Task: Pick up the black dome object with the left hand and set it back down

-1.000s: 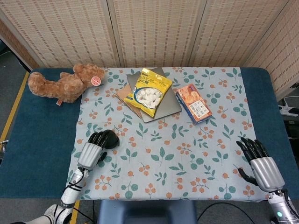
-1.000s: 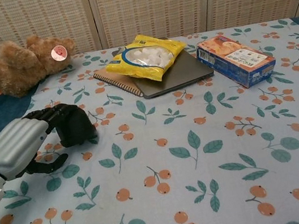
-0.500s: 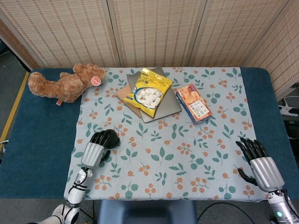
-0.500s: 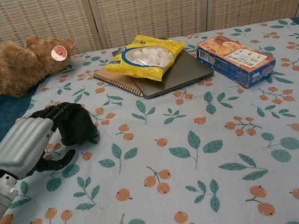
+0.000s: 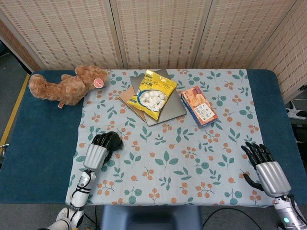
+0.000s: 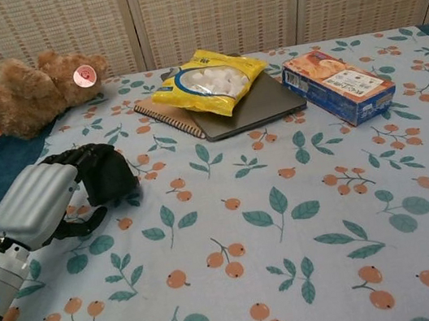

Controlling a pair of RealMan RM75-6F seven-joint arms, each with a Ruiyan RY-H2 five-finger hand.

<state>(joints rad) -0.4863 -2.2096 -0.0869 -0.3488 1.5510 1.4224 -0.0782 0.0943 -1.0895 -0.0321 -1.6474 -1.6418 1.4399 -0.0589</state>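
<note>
On tablecloth: L hand over black dome

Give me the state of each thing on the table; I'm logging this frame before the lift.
black dome object: on the cloth, not lifted, left fingers draped over it.
left hand: curled on the dome.
right hand: empty, fingers apart.
snack bag: lying on the laptop.
laptop: closed.
biscuit box: closed, flat.
teddy bear: lying down.
</note>
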